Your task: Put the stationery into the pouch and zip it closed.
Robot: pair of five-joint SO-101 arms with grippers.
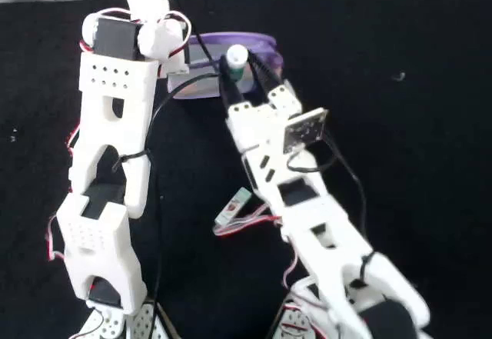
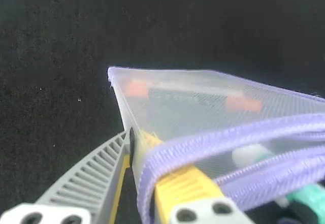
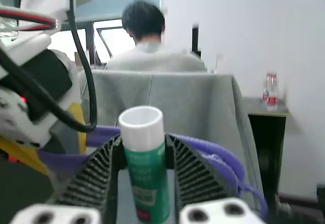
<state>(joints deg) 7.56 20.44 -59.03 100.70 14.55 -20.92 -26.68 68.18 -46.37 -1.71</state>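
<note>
My right pincer was closed on the glue stick, one ribbed black finger on each side of the green barrel, the white cap standing above the tips. The stick was upright at the mouth of the pouch, whose purple zip tape curved round behind it. Whether its foot was inside I could not tell.

My left pincer was nipped shut on the pouch's end edge, just under the zip tape, with the grey finger on one face and the yellow finger on the other. Through the clear wall I saw two orange patches of something long lying inside, too blurred to name, and the stick's white cap beyond the near tape.

From above, the pouch sat at the far side of the black table, between the two arm ends. My left wrist covered that pincer and one end of the pouch. A black cable swung from there across to my right arm, and the little board on my right wrist stuck out beside it. By my right forearm, near red and white wires, a small pale oblong lay on the table, well apart from the pouch. I could not tell what it was.
</note>
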